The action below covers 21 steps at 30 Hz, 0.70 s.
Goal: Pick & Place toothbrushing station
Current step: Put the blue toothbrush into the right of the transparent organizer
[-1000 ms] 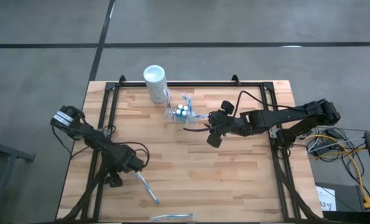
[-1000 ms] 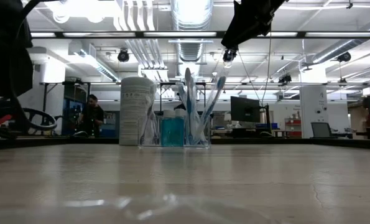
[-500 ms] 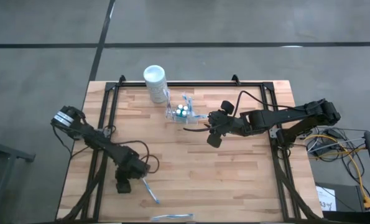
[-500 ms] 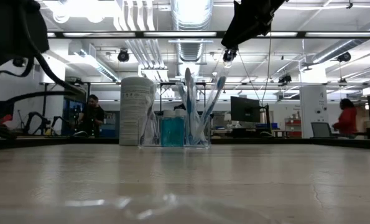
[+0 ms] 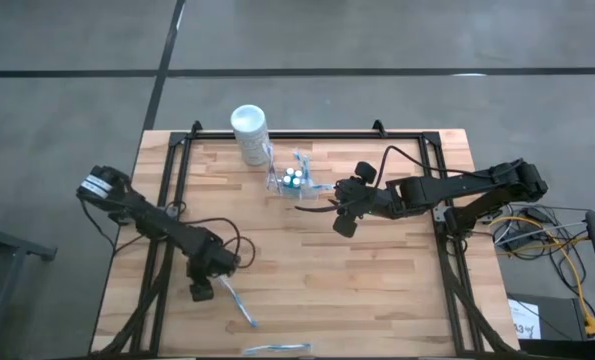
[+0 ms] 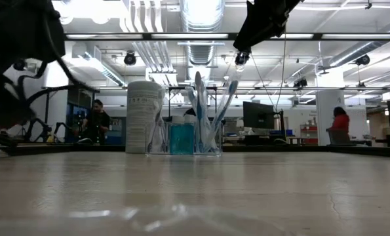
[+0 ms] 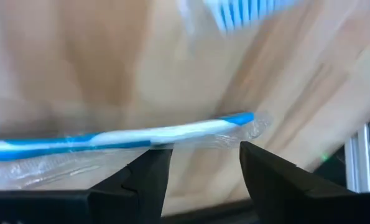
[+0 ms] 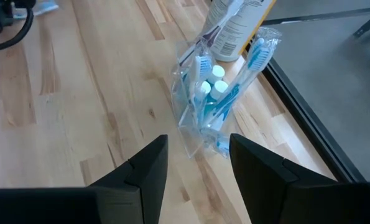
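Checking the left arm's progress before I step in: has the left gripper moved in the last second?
Yes. In the high view the left gripper has moved to the right, toward the wrapped toothbrush, which lies where it was.

White cylinder (image 5: 248, 133) crowds the toothbrushing station (image 5: 293, 179); its other sides stand open.

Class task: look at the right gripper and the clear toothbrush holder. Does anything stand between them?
Nothing visible does. The open right gripper faces the holder across bare table. The white container stands behind the holder, on its far side.
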Each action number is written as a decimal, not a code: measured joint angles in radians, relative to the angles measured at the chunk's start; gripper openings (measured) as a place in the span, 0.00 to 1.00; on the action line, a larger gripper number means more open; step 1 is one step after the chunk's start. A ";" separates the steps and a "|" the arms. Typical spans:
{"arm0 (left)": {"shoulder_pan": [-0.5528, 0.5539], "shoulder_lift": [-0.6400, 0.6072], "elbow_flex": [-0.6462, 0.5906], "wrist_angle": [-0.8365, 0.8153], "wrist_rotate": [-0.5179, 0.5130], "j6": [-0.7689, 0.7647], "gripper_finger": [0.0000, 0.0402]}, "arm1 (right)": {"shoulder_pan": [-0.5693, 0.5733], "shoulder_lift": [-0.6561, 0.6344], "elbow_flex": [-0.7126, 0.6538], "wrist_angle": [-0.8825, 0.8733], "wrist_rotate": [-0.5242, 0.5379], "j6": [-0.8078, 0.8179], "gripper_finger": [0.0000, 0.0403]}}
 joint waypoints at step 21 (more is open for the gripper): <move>0.140 -0.280 0.016 -0.115 -0.423 -0.011 0.50 | 0.000 0.000 0.000 0.018 0.000 -0.027 0.42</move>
